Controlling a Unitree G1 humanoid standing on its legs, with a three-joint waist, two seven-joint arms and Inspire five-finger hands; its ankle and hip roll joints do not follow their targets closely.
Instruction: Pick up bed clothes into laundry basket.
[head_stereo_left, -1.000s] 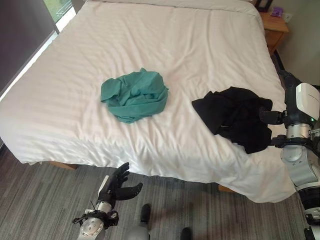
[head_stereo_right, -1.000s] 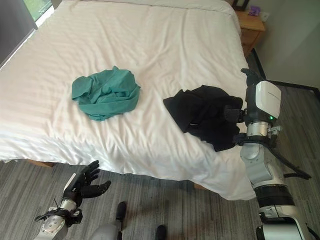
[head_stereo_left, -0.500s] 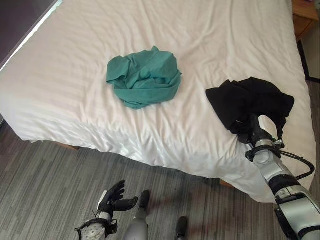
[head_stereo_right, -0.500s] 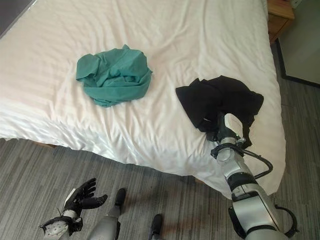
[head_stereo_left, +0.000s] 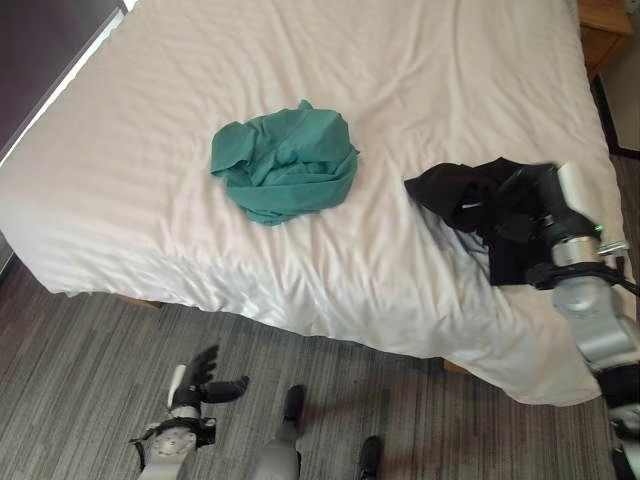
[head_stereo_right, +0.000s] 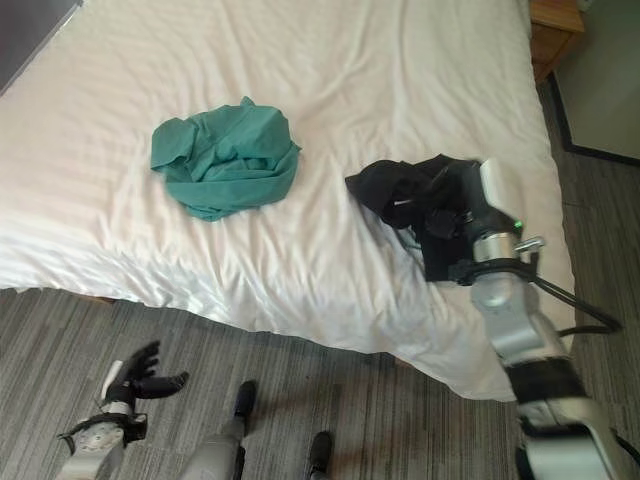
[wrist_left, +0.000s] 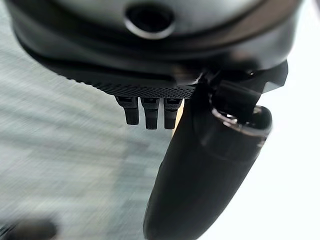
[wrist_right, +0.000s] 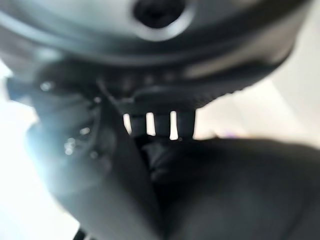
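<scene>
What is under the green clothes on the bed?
The green clothes lie bunched on the white sheet of the bed. Bare sheet shows all around them. Whether anything is hidden under the pile cannot be seen.

The wide bed's white cloth sheet (head_stereo_left: 330, 80) looks smooth with a faint woven stripe and soft sheen, the crumpled teal cloth garment (head_stereo_left: 285, 160) and the crumpled black cloth garment (head_stereo_left: 470, 195) at its 3 o'clock look matt, and the grey wood-grain plank floor (head_stereo_left: 90, 370) looks matt.
</scene>
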